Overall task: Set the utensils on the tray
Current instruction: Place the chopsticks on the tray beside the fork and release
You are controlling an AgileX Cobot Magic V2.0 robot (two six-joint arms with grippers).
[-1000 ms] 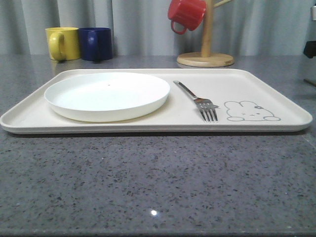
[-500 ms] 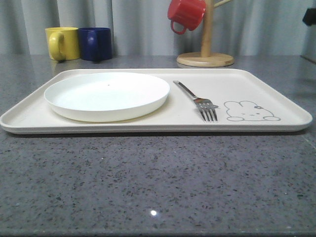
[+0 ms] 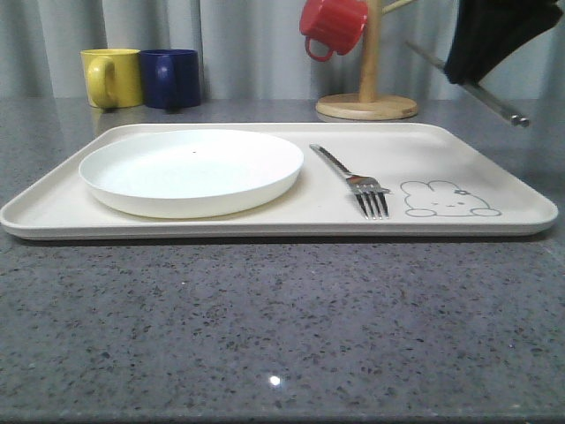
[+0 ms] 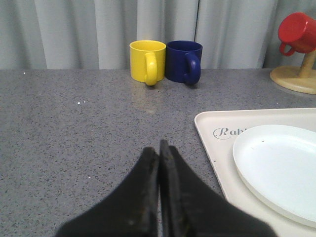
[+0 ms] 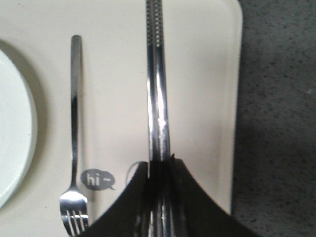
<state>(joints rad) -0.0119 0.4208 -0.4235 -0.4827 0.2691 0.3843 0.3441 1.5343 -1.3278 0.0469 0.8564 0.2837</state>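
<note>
Front view, nearest first: the large flat cream rectangular tray (image 3: pixel 221 223) with its low raised rim is lying on the speckled grey stone counter (image 3: pixel 265 327), carrying the round white plate (image 3: pixel 190 170) on its left half and the slim silver four-tined fork (image 3: pixel 353 180) just right of the plate, tines toward the near rim, beside the grey rabbit line drawing (image 3: pixel 448 200). Higher and further right, the black right gripper (image 3: pixel 487 40) is hanging above the tray's far right corner, clamped on the pair of straight flat silver chopsticks (image 3: pixel 472 88), which are sloping down to the right, clear of the tray. In the right wrist view those chopsticks (image 5: pixel 157 89) are running parallel to the fork (image 5: pixel 74 133), over the bare strip between fork and rim.

That strip looks like the sensible landing spot. To do this well, I would judge the arm should be levelling the sticks before descending, lowering until they are nearly touching the tray, and only then releasing, since round-edged metal may roll or slide toward the rim. Keeping them parallel to the fork avoids knocking it.

In the left wrist view the black left gripper (image 4: pixel 159 153) is idling over bare counter near the tray's left edge, fingers pressed together on nothing. Far back are standing a yellow mug (image 3: pixel 112 78), a dark blue mug (image 3: pixel 171 79) and a wooden mug tree (image 3: pixel 368 97) bearing a red mug (image 3: pixel 332 25).
</note>
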